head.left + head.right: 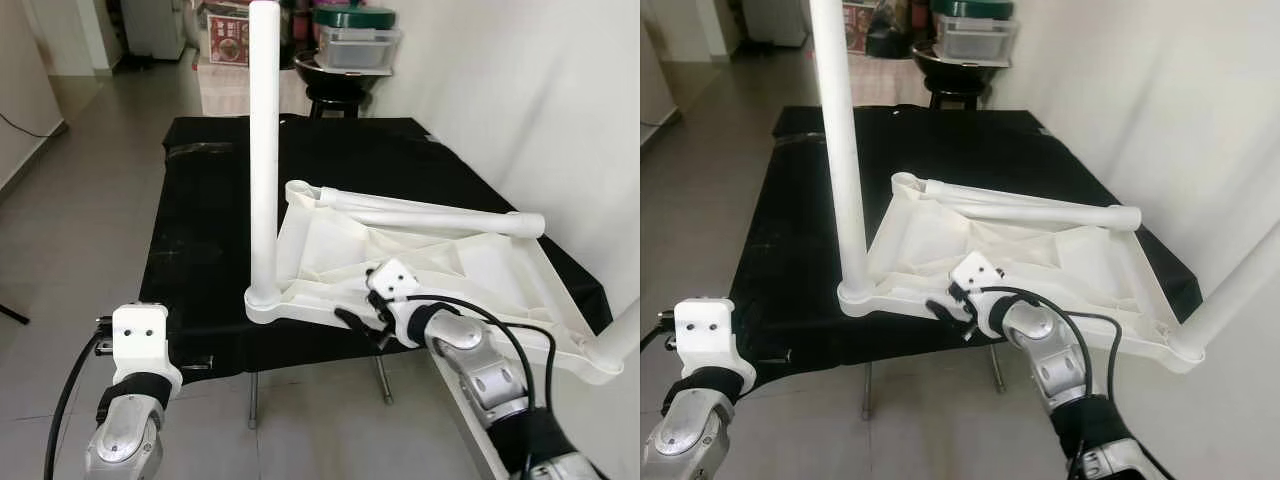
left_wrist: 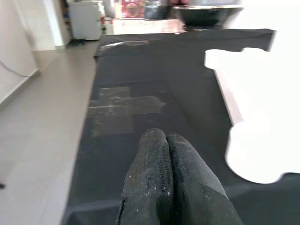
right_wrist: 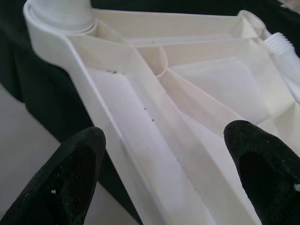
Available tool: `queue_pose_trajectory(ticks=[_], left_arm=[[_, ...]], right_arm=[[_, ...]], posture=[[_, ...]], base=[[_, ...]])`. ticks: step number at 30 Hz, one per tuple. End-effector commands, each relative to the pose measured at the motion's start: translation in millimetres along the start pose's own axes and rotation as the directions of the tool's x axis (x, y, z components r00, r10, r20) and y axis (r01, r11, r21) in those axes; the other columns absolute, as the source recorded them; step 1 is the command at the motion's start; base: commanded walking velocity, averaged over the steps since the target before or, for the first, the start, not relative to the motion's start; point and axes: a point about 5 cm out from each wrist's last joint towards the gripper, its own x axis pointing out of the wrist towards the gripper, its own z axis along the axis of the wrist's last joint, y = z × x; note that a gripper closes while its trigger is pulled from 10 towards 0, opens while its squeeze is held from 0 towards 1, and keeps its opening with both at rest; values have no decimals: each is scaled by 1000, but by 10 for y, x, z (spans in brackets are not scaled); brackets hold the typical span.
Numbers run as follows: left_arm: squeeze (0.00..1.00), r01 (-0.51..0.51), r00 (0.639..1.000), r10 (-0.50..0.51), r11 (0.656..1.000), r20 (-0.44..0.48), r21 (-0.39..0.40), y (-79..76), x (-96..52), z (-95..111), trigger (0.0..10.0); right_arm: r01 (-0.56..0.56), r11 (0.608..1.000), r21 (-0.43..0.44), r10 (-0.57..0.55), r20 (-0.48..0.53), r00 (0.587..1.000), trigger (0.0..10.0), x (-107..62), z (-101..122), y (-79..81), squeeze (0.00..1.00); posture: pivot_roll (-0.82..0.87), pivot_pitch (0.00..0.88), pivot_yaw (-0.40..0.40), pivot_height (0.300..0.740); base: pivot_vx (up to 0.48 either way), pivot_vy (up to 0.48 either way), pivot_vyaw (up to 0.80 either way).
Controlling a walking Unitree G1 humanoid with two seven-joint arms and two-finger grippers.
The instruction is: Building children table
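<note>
Where the black-draped table (image 1: 200, 250) ends, floor lies open.
Right gripper (image 3: 164, 173), fingers spread, straddles the upturned tabletop (image 1: 420, 255) rim; left gripper (image 2: 166, 154) clenched, empty.

Two head cameras look forward and down from above at a black-covered table (image 1: 210, 200) holding an upturned white tabletop (image 1: 440, 260), with both arms at the lower edge. The left wrist camera looks along its closed fingers (image 2: 164, 183), low over the black cover, toward the room's far end. The right wrist camera sits very close to the tabletop's ribbed underside (image 3: 187, 93), which the head views share.
</note>
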Motion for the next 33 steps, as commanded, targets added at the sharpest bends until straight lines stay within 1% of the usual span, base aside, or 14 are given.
queue_pose_trajectory(ticks=[1, 3, 8, 10, 12, 13, 14, 15, 16, 17, 22, 25, 28, 33], left_arm=[[0, 49, 999, -49, 999, -14, 10, -35, 12, -36, 10000], [0, 78, 997, -78, 997, -13, 20, -64, 5, -36, 10000], [0, 121, 993, -120, 992, -18, 44, -108, -18, -46, 10000], [0, 131, 991, -130, 990, -22, 58, -118, -31, -56, 10000], [0, 131, 991, -130, 990, -22, 58, -118, -31, -56, 10000], [0, 136, 991, -134, 989, -25, 66, -124, -44, -64, 10000], [0, 136, 991, -134, 989, -25, 66, -124, -44, -64, 10000], [0, 138, 990, -137, 988, -28, 73, -128, -58, -71, 10000], [0, 138, 990, -137, 988, -28, 73, -128, -58, -71, 10000], [0, 143, 989, -141, 987, -32, 76, -129, -87, -75, 10000], [0, 151, 988, -149, 986, -35, 77, -132, -103, -73, 10000], [0, 157, 987, -154, 985, -42, 74, -134, -133, -72, 10000], [0, 156, 987, -153, 986, -46, 67, -132, -153, -70, 10000], [0, 154, 987, -151, 986, -49, 66, -131, -178, -64, 10000]], right_arm=[[2, 1000, -17, -4, -73, 997, 10000, 24, 16, -81, 0], [-11, 1000, 24, 14, -101, 995, 10000, 29, 46, -131, 0], [-88, 994, 58, 95, -145, 985, 10000, 11, 56, -207, 0], [-91, 994, 68, 105, -246, 964, 10000, 0, -40, -282, 0], [-91, 994, 68, 105, -246, 964, 10000, 0, -40, -282, 0], [-78, 995, 59, 93, -309, 946, 10000, -26, -117, -342, 0], [-78, 995, 59, 93, -309, 946, 10000, -26, -117, -342, 0], [-87, 995, 43, 97, -358, 929, 10000, -62, -181, -389, 0], [-87, 995, 43, 97, -358, 929, 10000, -62, -181, -389, 0], [-110, 994, 25, 110, -421, 900, 10000, -108, -228, -465, 0], [-137, 990, 20, 132, -438, 889, 10000, -114, -205, -498, 0], [-238, 971, 8, 215, -455, 864, 10000, -153, -174, -498, 0], [-255, 966, -43, 210, -449, 869, 10000, -148, -146, -527, 0], [-283, 957, -58, 232, -432, 872, 10000, -131, -94, -543, 0]], posture=[[-280, 2, -68, 740], [-273, 2, -70, 740], [-254, 1, -80, 740], [-246, 1, -86, 740], [-246, 1, -86, 740], [-235, 3, -93, 740], [-235, 3, -93, 740], [-233, 6, -94, 740], [-233, 6, -94, 740], [-233, 18, -94, 740], [-229, 26, -96, 740], [-220, 39, -101, 740], [-216, 50, -104, 740], [-206, 64, -107, 740]], base=[[0, 0, 0], [0, 0, 0], [0, 0, 0], [0, 0, 0], [0, 0, 0], [0, 0, 0], [0, 0, 0], [0, 0, 0], [0, 0, 0], [0, 0, 0], [0, 0, 0], [0, 0, 0], [0, 0, 0], [0, 0, 0]])
